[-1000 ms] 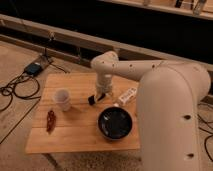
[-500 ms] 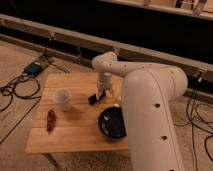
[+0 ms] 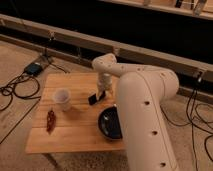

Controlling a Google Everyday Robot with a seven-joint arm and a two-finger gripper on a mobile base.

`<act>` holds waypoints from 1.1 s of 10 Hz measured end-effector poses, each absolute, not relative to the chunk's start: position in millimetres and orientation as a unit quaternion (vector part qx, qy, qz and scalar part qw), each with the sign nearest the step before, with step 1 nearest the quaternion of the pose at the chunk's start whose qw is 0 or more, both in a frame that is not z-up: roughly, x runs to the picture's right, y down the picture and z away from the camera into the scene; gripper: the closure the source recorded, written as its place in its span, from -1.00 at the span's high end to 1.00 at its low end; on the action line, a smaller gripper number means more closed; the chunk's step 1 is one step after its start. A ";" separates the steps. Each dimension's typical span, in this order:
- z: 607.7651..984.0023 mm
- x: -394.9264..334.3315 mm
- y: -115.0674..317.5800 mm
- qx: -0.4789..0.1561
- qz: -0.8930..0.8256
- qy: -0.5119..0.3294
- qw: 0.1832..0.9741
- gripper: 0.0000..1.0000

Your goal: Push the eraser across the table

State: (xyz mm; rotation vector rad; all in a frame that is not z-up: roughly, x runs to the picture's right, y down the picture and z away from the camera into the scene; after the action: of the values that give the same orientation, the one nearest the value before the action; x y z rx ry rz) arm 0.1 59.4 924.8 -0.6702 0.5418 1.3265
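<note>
The light is dim and a bit yellow. The space behind is nearly black. My big arm (image 3: pixel 145 110) is the palest thing here, lighter on its top side and greyer below. My claw (image 3: pixel 101 93) hangs low over the middle of the worktop (image 3: pixel 75 135), just by the eraser (image 3: pixel 93 99), and only the eraser looks dark there. The cup (image 3: pixel 62 98) drops a faint shadow on the wood. Everything looks soft and smeary, with fuzzy edges.
</note>
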 end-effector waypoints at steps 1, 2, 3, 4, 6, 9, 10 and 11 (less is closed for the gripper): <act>927.4 -1.5 58.5 -0.302 0.597 0.242 0.702 0.30; 929.1 -2.1 57.3 -0.303 0.598 0.241 0.702 0.30; 930.8 -3.7 55.5 -0.303 0.599 0.239 0.702 0.30; 932.0 -3.1 54.6 -0.302 0.600 0.239 0.701 0.30; 934.0 -0.5 52.7 -0.301 0.604 0.239 0.698 0.30; 938.2 0.2 52.4 -0.300 0.609 0.239 0.694 0.30; 939.8 -1.0 50.6 -0.300 0.611 0.237 0.693 0.30; 941.6 -2.6 48.9 -0.299 0.613 0.234 0.693 0.30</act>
State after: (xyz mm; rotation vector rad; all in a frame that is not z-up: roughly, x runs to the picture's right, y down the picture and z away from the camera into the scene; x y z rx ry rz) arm -2.6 48.9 941.6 -0.6690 0.5224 1.3696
